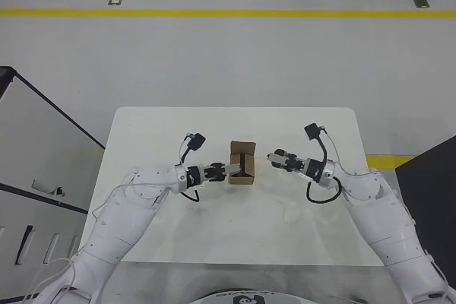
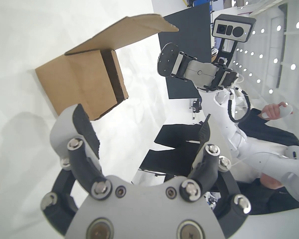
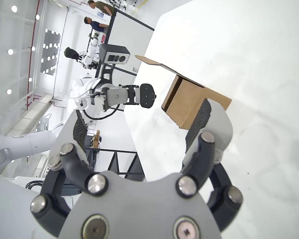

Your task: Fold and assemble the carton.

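A small brown cardboard carton (image 1: 242,163) stands in the middle of the white table (image 1: 152,137), with a flap raised on its far side. My left gripper (image 1: 229,170) is open right at the carton's left side, its fingers (image 2: 84,125) wide apart with nothing between them; the carton (image 2: 84,83) is close in front. My right gripper (image 1: 270,158) is open a short way off the carton's right side. In the right wrist view the carton (image 3: 191,100) lies just beyond one fingertip (image 3: 201,115), and the left gripper (image 3: 145,95) shows on its far side.
The table (image 1: 235,235) has free room in front of and behind the carton. A grey cabinet (image 1: 23,152) stands off the table's left edge, and a dark panel (image 1: 441,182) off its right edge. A yellow floor line (image 1: 228,13) runs far behind.
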